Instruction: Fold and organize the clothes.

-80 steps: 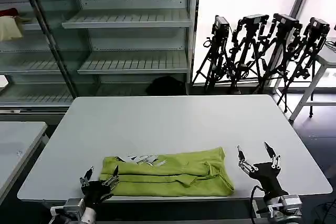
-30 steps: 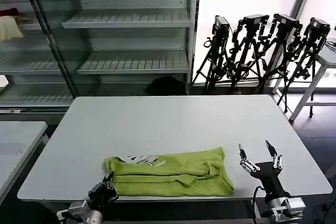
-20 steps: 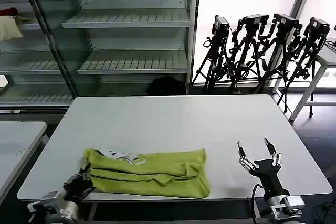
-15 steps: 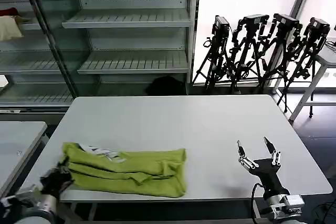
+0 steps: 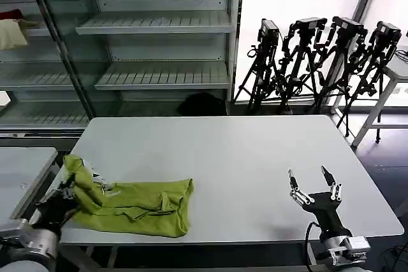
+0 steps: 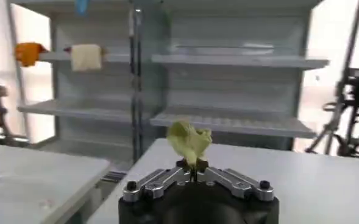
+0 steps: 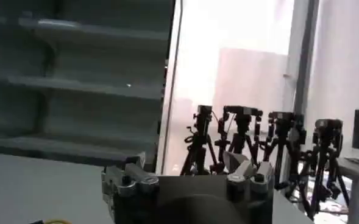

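The lime yellow-green T-shirt [image 5: 137,203] lies bunched lengthwise at the front left of the white table [image 5: 217,151]. Its left end is raised at the table's left edge, with a bit of white print showing. My left gripper [image 5: 64,190] is shut on that raised end. In the left wrist view the jaws [image 6: 192,168] pinch a small tuft of the green cloth [image 6: 190,139]. My right gripper [image 5: 314,184] stands open above the front right of the table, far from the shirt. In the right wrist view the right gripper [image 7: 191,167] is spread with nothing between its fingers.
Metal shelving [image 5: 153,23] stands behind the table, with a cream-and-red bundle [image 5: 13,32] on a shelf at the far left. Black tripods [image 5: 319,62] stand at the back right. A second table [image 5: 19,170] is close on the left. A dark bag [image 5: 203,103] lies on the floor.
My left gripper shut on the shirt's left end and dragged the whole shirt leftward across the table, lifting that end. The right gripper has stayed in place, open.
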Controlling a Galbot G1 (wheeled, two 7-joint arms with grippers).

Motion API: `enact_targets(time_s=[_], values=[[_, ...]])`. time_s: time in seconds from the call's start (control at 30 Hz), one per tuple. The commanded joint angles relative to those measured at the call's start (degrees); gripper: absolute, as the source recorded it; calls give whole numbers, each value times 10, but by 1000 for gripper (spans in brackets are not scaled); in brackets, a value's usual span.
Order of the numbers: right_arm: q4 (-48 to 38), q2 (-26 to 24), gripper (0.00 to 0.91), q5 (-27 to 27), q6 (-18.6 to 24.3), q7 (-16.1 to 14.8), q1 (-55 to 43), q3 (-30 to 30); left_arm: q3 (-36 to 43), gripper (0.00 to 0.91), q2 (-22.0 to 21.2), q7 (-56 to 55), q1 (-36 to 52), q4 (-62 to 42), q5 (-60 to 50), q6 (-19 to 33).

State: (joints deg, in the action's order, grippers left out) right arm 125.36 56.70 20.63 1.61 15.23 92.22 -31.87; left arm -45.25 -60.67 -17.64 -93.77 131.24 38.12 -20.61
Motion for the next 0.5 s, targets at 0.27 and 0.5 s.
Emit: enact_targets(time_s=[0.27, 0.5], values=[[-5, -3, 907, -2, 0, 3, -5, 7, 235, 0, -11, 57, 28, -1, -137, 46], [-6, -2, 907, -4, 0, 3, -9, 14, 256, 10, -11, 59, 28, -3, -149, 45]])
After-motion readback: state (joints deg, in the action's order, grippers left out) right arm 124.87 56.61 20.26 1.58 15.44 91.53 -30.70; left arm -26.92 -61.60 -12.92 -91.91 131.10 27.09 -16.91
